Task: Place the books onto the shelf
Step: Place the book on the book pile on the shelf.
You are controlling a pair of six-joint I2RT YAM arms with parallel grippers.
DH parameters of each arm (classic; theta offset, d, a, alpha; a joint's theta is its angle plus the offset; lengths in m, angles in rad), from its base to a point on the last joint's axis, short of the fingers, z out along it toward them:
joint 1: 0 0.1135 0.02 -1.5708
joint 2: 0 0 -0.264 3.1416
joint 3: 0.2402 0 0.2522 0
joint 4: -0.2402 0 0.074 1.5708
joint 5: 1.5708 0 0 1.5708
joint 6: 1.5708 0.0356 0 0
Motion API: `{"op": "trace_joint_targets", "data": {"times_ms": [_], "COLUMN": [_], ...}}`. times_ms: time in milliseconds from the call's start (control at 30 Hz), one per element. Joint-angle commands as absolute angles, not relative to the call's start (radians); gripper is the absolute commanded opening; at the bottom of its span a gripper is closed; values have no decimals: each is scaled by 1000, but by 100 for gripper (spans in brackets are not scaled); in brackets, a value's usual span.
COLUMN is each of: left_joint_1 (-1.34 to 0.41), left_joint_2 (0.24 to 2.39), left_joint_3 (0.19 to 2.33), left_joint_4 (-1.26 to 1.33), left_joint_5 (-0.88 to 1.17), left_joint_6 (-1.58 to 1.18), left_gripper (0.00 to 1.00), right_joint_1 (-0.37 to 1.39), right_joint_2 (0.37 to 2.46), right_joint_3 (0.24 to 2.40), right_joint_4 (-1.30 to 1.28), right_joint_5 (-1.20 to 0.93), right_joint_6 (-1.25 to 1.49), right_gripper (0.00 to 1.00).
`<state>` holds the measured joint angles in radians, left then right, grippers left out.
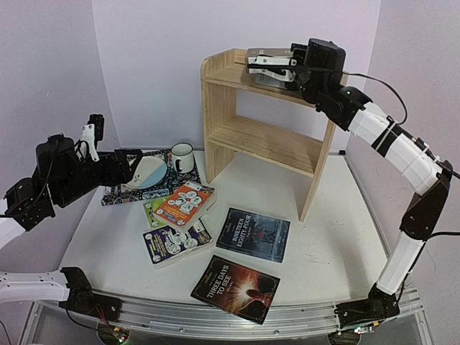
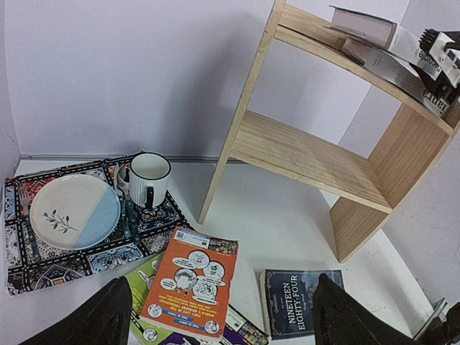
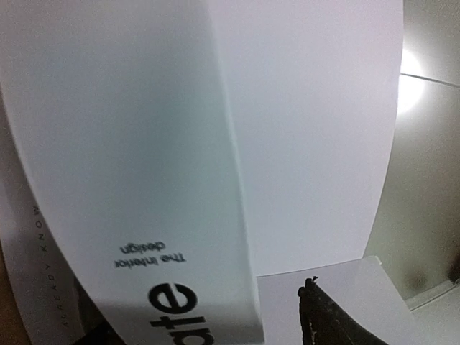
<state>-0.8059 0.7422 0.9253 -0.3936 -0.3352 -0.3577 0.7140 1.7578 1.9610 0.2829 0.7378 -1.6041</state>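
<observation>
Two thick books [image 2: 363, 25] atop grainy pine shelf [image 1: 266, 136], five rectangular paperbacks [image 1: 253, 233] below

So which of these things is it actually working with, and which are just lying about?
Part of the job: shelf, thick book, grey book, orange book, green book, purple book, Nineteen Eighty-Four, Three Days to See.

Just lying about: placemat, plate, mug.
</observation>
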Motion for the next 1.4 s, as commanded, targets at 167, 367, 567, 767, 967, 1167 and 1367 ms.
{"op": "trace_joint_targets", "data": {"times_ms": [167,367,567,767,967,1167,1367], "left_joint_1": [-804,-804,-804,-804,-804,-804,-804], "left_joint_2": [712,733,743,750,752,778,950], "left_joint_3": [948,951,955,953,952,954,1043], "left_joint_4": [-374,-374,-369,-366,-364,-341,-172], "left_joint_5": [-347,-345,-348,-348,-348,-303,-122], "left_joint_6": [-357,-354,-349,-350,-353,-347,-268], "left_gripper": [88,88,88,88,88,89,92], "right_joint_1": [710,710,712,712,713,712,713], "right_joint_2": [1698,1663,1624,1598,1593,1599,1616], "right_joint_3": [1942,1889,1837,1793,1766,1779,1787], "right_joint_4": [283,265,248,214,192,163,160], "right_joint_5": [750,746,727,712,702,699,702], "right_joint_6": [-1543,-1503,-1459,-1421,-1385,-1350,-1338], "right_gripper": [92,98,98,98,98,98,98]}}
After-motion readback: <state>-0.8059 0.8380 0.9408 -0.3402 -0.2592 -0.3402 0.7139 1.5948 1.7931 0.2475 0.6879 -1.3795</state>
